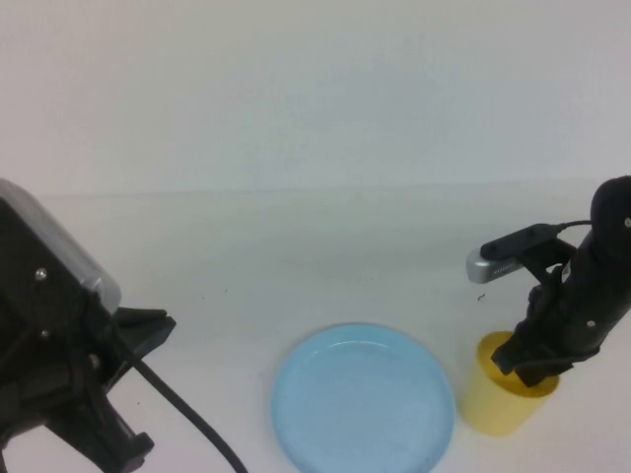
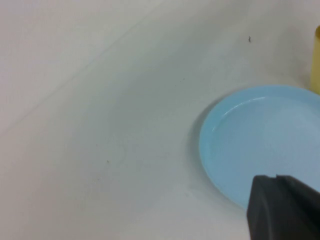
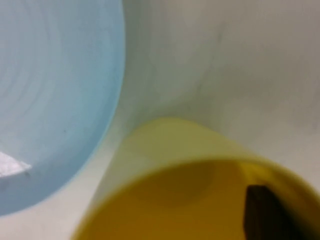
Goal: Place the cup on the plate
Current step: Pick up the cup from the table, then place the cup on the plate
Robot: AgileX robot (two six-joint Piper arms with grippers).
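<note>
- Standing upright on the white table [image 1: 325, 246], just to the right of the plate [image 1: 363, 399]: the cup [image 1: 498, 404], yellow, its mouth facing up, not on the plate.
- Lying flat near the table's near edge, roughly central in the high view: the plate, light blue, nothing on it.
- Beside each other, cup and plate, close but apparently with a thin strip of table between them in the right wrist view.
- Lowered over the cup's mouth: the right gripper [image 1: 525, 357], with the cup's right-hand rim at the jaws.
- Seen inside the cup in the right wrist view: one dark fingertip [image 3: 262, 210], close against the inner wall; the other finger hidden, so probably straddling the rim, though impossible to confirm.
- Not settled from these views: whether the right jaws are already clamped on the rim or merely set around it.
- Parked high at the left of the table, well apart from the cup: the left gripper [image 2: 280, 207], jaws closed, holding nothing.
- Visible past the left gripper in its wrist view: the plate and a sliver of the cup [image 2: 316, 60] at the edge.
</note>
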